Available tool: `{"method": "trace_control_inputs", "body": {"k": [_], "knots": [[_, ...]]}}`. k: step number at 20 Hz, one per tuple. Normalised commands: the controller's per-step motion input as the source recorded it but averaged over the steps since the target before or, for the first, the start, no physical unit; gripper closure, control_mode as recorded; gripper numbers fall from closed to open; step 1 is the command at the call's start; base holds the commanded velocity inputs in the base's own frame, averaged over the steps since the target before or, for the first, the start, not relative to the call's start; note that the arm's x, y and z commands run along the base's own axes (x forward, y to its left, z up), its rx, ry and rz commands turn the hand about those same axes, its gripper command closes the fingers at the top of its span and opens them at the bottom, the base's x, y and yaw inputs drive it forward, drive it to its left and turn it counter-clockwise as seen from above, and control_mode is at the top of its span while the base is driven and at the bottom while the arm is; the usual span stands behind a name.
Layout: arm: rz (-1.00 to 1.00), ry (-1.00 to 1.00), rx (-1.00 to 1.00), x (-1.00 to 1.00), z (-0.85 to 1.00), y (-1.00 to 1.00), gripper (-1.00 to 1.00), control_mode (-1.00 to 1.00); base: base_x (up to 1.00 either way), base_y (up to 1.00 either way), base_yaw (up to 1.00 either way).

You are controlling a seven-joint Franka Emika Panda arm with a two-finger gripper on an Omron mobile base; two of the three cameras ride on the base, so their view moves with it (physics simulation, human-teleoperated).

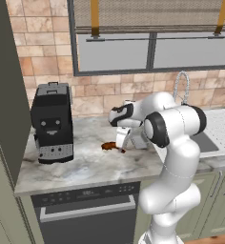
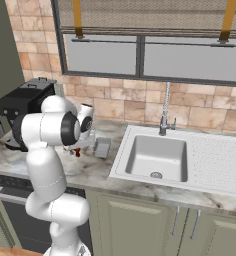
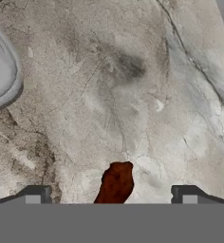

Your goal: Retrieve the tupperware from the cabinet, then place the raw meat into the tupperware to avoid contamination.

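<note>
Below, tapered reddish-brown raw meat (image 3: 116,184) on veined marble.

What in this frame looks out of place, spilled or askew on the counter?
The raw meat lies bare on the marble counter, not in the tupperware, which stands empty beside it. The open gripper is low over the meat, one finger on each side. Nothing looks spilled or damaged.

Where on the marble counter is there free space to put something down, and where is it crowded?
Free: the counter between the coffee machine and the raw meat, out to the front edge. Also the draining board right of the sink. Crowded: around the open gripper, where the meat and the tupperware lie close together.
</note>
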Motion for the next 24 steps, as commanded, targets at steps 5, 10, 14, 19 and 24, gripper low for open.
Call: {"method": "trace_control_inputs", "body": {"k": [5, 10, 14, 19, 24], "knots": [[-0.25, 0.0, 0.0, -0.08, -0.14, 0.34, -1.0, -1.0, 0.0, 0.0, 0.0], [-0.22, -0.02, -0.07, 0.1, -0.22, 0.28, -1.0, -1.0, 0.0, 0.0, 0.0], [-0.19, -0.03, -0.1, 0.17, -0.21, 0.2, -1.0, -1.0, 0.0, 0.0, 0.0], [-0.17, -0.02, -0.12, 0.21, -0.33, 0.24, -1.0, -1.0, 0.0, 0.0, 0.0], [-0.15, 0.01, -0.04, 0.02, -0.2, 0.39, -1.0, -1.0, 0.0, 0.0, 0.0]]}}
